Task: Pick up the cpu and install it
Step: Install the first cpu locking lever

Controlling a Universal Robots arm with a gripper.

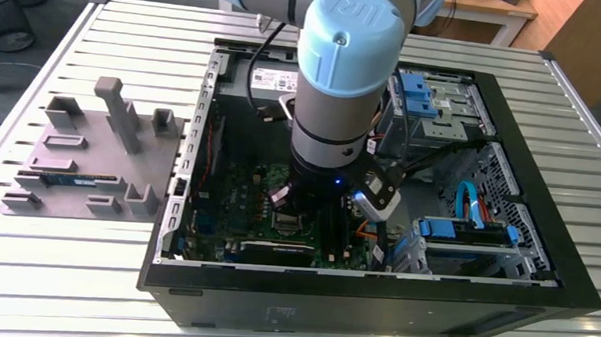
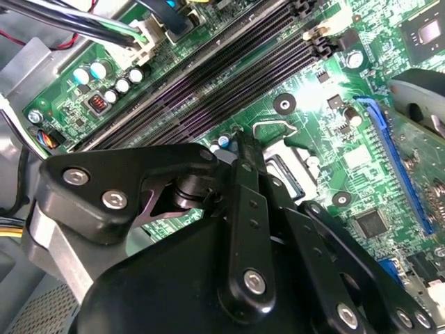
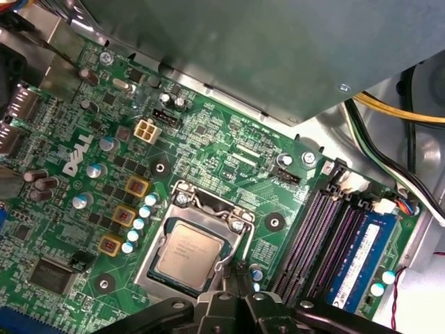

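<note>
- The case [image 1: 543,297] lies open on the table [image 1: 84,281], and the arm [image 1: 340,77] reaches straight down into it over the board [image 3: 229,153]. Tight walls and loose cables [image 3: 389,149] sit close by, so a sideways sweep could snag 1 of them.
- The socket [image 3: 191,247] shows in the first wrist view with its frame [image 3: 208,205] around it. Any push on that frame could shift it.
- The cpu [image 3: 186,256] lies inside the socket, silvery top up, seemingly flat. If it is slightly off square, pressing down risks bent contacts.
- The gripper [image 3: 240,289] sits just beside the cpu's edge, near the memory slots [image 3: 313,236] and the blue stick [image 3: 361,254]. Its fingers [image 2: 245,156] look drawn together with nothing between them, so I judge it clenched and empty; a low tip could scrape the cpu's edge.
</note>
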